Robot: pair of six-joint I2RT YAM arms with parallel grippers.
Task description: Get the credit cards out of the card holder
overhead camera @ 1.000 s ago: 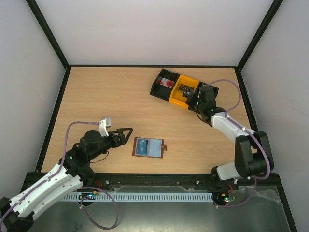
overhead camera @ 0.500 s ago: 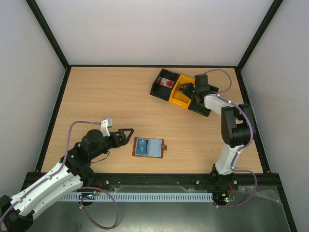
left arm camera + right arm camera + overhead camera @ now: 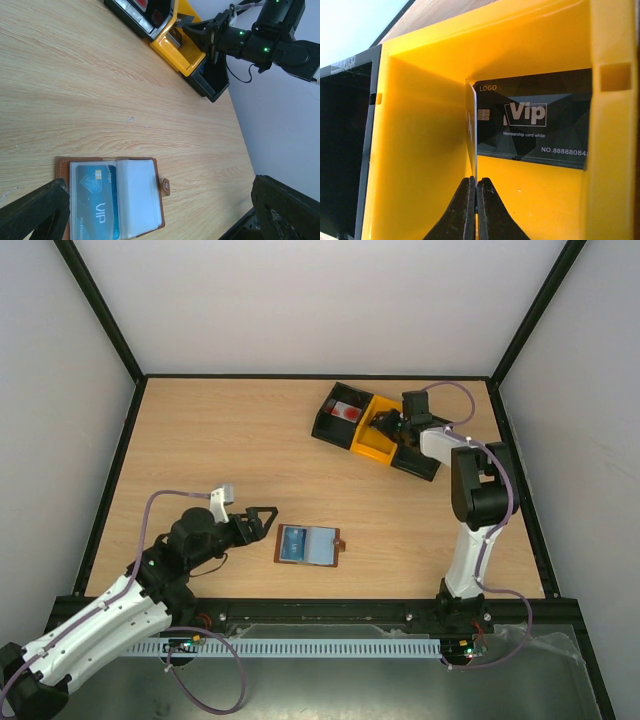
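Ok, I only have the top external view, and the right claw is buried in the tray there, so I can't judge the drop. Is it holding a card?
Observer: Yes. In the right wrist view the right claw is shut on a thin card, which stands upright and is seen edge-on inside the yellow bin.
Operator: Anything else in that bin?
Observer: One black card marked Vip lies flat on the bin's floor.
Operator: And the holder, any cards in it?
Observer: The left wrist view shows the card holder lying open, with a blue VIP card in the sleeve away from the snap tab. The other sleeve looks empty.
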